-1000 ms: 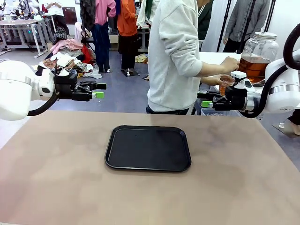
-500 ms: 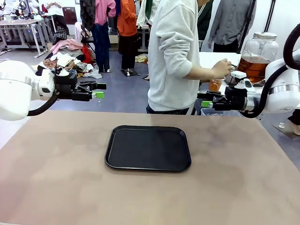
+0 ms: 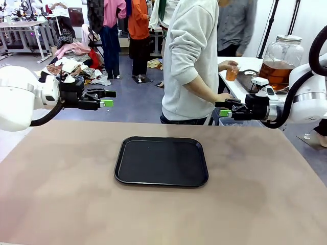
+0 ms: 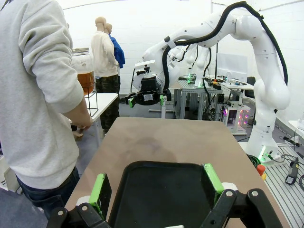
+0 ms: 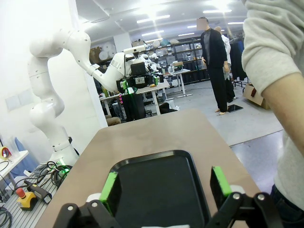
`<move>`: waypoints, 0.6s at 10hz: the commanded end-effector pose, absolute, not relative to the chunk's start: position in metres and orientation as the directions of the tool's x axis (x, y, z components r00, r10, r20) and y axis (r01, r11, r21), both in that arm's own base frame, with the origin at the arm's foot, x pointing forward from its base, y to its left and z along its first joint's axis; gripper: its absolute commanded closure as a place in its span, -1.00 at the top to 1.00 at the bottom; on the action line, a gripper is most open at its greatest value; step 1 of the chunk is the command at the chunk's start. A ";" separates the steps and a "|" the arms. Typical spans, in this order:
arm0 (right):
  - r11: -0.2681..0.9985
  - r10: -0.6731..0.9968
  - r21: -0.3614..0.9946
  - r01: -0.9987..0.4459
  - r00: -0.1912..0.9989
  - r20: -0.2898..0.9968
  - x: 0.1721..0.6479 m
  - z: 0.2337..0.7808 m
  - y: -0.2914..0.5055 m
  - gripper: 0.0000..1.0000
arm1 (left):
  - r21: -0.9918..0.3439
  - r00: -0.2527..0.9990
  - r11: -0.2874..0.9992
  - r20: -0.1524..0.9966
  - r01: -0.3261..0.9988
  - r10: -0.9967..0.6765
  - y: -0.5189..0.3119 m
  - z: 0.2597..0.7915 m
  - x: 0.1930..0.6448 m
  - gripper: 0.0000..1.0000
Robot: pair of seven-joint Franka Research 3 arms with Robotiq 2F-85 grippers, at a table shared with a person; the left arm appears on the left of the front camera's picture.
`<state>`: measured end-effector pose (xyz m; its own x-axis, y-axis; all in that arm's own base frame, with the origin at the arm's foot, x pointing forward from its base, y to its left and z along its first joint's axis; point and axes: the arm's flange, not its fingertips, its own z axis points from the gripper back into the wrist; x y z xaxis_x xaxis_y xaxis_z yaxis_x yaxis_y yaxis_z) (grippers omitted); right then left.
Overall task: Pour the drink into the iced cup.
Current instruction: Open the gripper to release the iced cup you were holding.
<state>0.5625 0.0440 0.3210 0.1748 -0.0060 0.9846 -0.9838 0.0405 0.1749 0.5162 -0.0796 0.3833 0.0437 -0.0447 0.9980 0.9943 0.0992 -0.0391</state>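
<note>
From the front you see a matte black tray (image 3: 161, 161) with rounded corners lying on the smooth tan table (image 3: 61, 199); the left gripper (image 3: 108, 98) and right gripper (image 3: 223, 108) hang above its far edge, jaws wide and empty. The person's hand (image 3: 230, 66) holds a clear cup (image 3: 232, 74) of amber drink (image 3: 232, 76) beside a glass jar (image 3: 278, 58). In the left wrist view green pads (image 4: 100, 189) frame the tray (image 4: 161, 194). In the right wrist view the pads (image 5: 219, 181) frame it too.

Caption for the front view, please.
Both grippers, left and right, open above the table; tray bare; person holds a cup of drink.
</note>
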 end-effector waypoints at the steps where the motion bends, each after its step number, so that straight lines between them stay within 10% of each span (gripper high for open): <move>1: 0.037 -0.005 0.172 -0.984 0.172 0.985 0.564 0.324 0.046 1.00 | -0.037 0.041 0.109 0.998 0.993 -0.037 -0.081 0.385 0.517 1.00; 6: 0.037 -0.005 0.172 -0.984 0.172 0.985 0.564 0.324 0.046 1.00 | -0.037 0.041 0.109 0.998 0.993 -0.037 -0.081 0.385 0.517 1.00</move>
